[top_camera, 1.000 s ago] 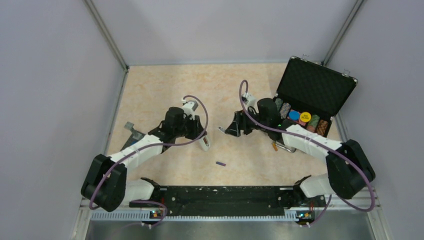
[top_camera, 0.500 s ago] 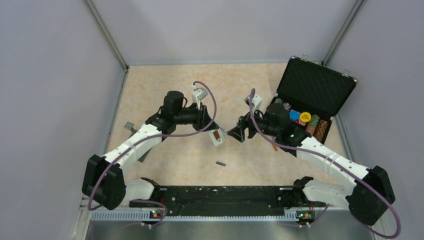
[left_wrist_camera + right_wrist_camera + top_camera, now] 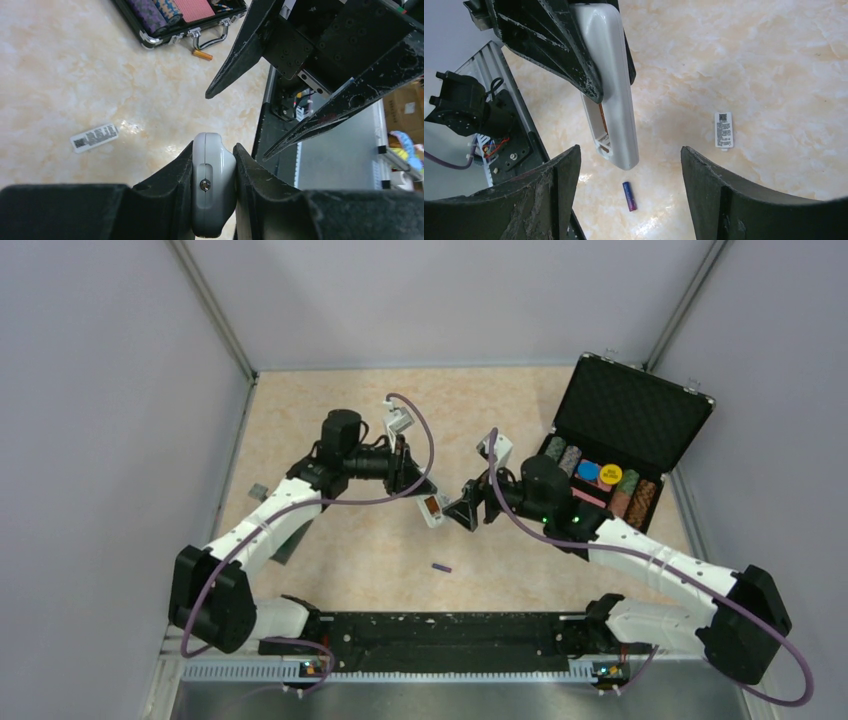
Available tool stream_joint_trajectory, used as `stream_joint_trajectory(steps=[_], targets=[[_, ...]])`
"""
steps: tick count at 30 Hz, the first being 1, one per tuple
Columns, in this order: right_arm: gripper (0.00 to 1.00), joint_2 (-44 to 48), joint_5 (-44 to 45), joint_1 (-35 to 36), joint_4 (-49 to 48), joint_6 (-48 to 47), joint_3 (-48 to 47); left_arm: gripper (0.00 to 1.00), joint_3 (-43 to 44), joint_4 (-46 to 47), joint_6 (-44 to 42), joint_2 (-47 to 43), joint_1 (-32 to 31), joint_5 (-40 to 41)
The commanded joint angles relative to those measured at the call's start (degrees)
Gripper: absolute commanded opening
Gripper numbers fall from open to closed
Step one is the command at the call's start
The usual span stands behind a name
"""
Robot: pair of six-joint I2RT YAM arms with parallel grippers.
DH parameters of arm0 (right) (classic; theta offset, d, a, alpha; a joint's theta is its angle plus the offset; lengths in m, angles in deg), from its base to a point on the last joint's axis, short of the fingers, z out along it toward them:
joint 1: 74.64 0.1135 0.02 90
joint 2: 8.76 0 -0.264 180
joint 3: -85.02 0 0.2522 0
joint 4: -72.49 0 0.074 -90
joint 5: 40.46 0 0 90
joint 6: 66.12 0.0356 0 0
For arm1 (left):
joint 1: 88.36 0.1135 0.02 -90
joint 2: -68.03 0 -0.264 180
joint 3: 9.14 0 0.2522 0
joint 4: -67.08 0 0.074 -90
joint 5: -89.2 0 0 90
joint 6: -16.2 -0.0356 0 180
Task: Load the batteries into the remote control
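The remote control (image 3: 432, 508) is being gripped by the left fingers (image 3: 170, 172), now lifted off the worktop (image 3: 300, 410) and carried toward the middle. The right fingers (image 3: 549, 195), spread wide and empty, are being brought in beside it. A purple battery (image 3: 441, 567) is being left lying below, so loading is probably not begun.

The left arm (image 3: 270, 525) stretches forward and inward, wrist raised, with the left gripper (image 3: 418, 488) clamped tight on the remote control (image 3: 616, 90), which it holds in the air. The right arm (image 3: 650, 555) extends leftward. The right gripper (image 3: 463, 514) faces the left one tip to tip, jaws spread wide and holding nothing.
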Motion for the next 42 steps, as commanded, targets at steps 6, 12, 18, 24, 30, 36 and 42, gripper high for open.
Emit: stream_joint_trajectory(steps=[6,12,18,24,30,36,42], targets=[[0.67,0.36,2.57,0.56,2.86,0.23,-3.66,0.00,2.76,-3.13,-7.33,-1.07,2.11,0.43],[0.54,-6.27,2.17,2.25,9.72,-5.01,-1.78,0.00,1.84,-3.81,-0.21,-0.49,6.79,17.13],[0.54,-12.29,5.76,8.98,10.14,-11.27,-1.45,0.00,-0.17,-6.00,5.25,0.22,11.24,21.96],[0.54,-21.57,7.35,15.70,12.26,-15.83,-6.03,0.00,-0.95,-8.23,8.52,2.04,13.76,22.15],[0.54,-27.21,11.97,18.40,13.44,-14.97,-8.59,0.00,-2.31,-7.21,10.88,3.09,16.29,17.64],[0.51,-29.44,16.03,19.28,13.45,-14.83,-9.04,0.00,-4.75,-3.99,13.23,3.34,17.42,15.39],[0.46,-31.11,19.86,20.90,13.43,-14.59,-10.10,0.00,-4.86,-3.86,13.74,3.69,17.96,15.73]])
